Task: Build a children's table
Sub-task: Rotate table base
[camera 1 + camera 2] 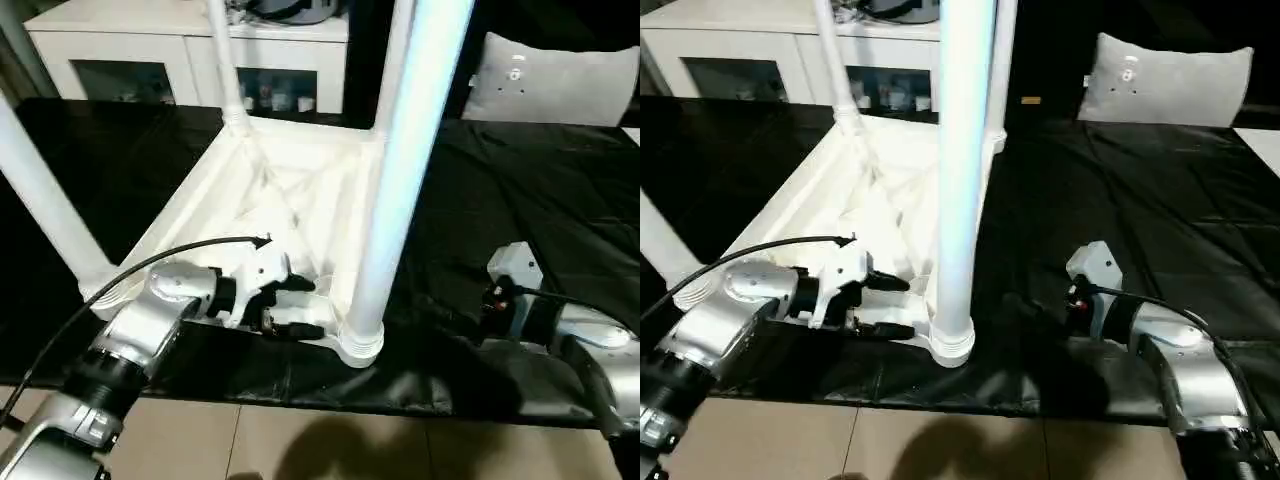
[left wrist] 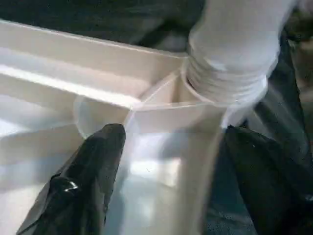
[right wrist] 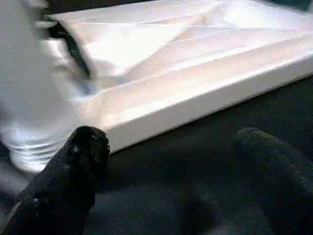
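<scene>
Left eye view looks down on a black cloth [image 1: 520,200] spread over the work surface, with pale floor tiles [image 1: 300,440] along its near edge. At the far left stands a white cabinet [image 1: 190,45] with glass doors; small items sit behind the glass, too small for me to tell apart. Farther right, a grey pillow [image 1: 555,85] lies at the back of the cloth.

The table [image 1: 290,190] lies upside down on the cloth, ribbed underside up, left of the middle. Legs rise from its corners: one [image 1: 45,200] at the near left, leaning outward, one [image 1: 228,70] at the far left, and one [image 1: 400,180] at the near right, tall and close to my head. A fourth shows at the far right corner, mostly hidden behind that near one.

My left gripper [image 1: 292,305] sits at the table's near edge, just left of the near-right leg's socket [image 2: 225,83]. Its fingers [image 2: 83,181] straddle the rim there, one inside the top and one outside, spread apart; I cannot tell whether they touch the plastic.

My right gripper [image 3: 171,166] hangs low over bare cloth, well to the right of the table, pointing toward its side edge. Its fingers [image 3: 73,171] stand wide apart with nothing between them.
</scene>
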